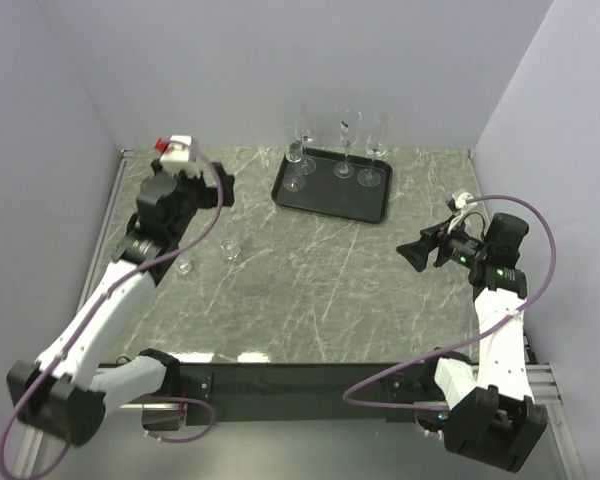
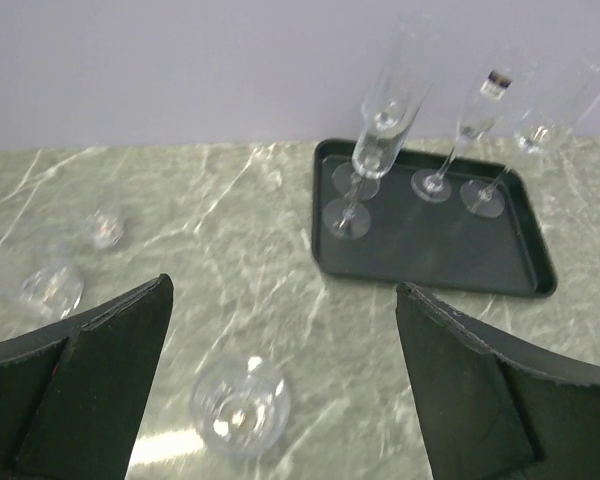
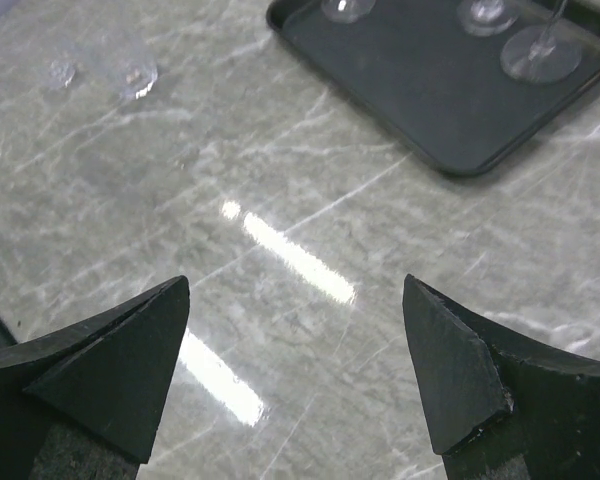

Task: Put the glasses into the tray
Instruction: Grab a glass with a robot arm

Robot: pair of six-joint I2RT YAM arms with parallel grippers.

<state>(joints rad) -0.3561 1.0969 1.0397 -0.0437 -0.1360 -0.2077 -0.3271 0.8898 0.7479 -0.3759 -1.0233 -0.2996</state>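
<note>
top external: high behind near edge, looking down on whole table (image 1: 310,290) | left wrist: high over table, facing far-side tray (image 2: 430,255) | right wrist: close, tilted steeply down, tray at top | shared: tray, all three

Bright, even; glare streaks on table (image 3: 290,255).

The stemmed glasses (image 1: 345,150) stand in the tray (image 1: 330,202), tumblers (image 1: 230,247) outside.
</note>
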